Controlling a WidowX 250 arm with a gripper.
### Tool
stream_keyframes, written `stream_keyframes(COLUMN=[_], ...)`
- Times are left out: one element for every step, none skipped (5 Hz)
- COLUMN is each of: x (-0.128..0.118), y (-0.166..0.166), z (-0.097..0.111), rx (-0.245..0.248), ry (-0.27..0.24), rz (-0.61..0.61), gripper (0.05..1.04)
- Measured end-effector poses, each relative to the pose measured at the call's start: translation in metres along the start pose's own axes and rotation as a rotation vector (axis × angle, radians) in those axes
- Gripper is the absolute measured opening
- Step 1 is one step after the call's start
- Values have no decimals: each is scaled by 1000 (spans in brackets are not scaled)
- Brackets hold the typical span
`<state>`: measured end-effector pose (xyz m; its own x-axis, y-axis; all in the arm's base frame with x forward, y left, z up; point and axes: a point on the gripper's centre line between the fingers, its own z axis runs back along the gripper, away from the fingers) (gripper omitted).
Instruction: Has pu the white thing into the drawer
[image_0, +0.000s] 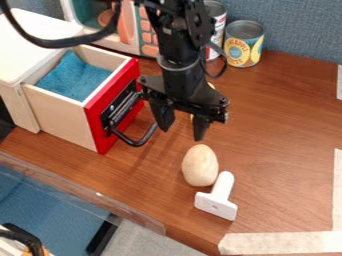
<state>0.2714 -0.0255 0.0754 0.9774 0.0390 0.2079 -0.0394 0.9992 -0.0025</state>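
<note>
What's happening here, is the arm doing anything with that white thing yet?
Not at this moment. The robot's gripper hangs open over the table, with nothing held between its fingers. The white T-shaped tool lies on the tabletop, next to a tan egg-shaped thing. The red-fronted drawer is open with a blue cloth inside, so the white tool is not yet in it.

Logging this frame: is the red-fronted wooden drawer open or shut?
Open. The red-fronted wooden drawer stands out from its white cabinet, exposing its light wooden sides and the blue cloth inside.
</note>
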Motion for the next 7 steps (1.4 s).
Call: stream_keyframes(x=[0,-3,-8,-12,-18,-22,-24], y=[-1,-1,-4,-5,-8,-6,-4], z=[-9,-20,-27,-30,-38,-50,-64], rx=[17,29,13,11,9,27,47], ry=[4,13,23,28,29,44,59], rz=[7,26,49,75,93,112,122], gripper=[1016,1010,1004,1001,1001,1001,951])
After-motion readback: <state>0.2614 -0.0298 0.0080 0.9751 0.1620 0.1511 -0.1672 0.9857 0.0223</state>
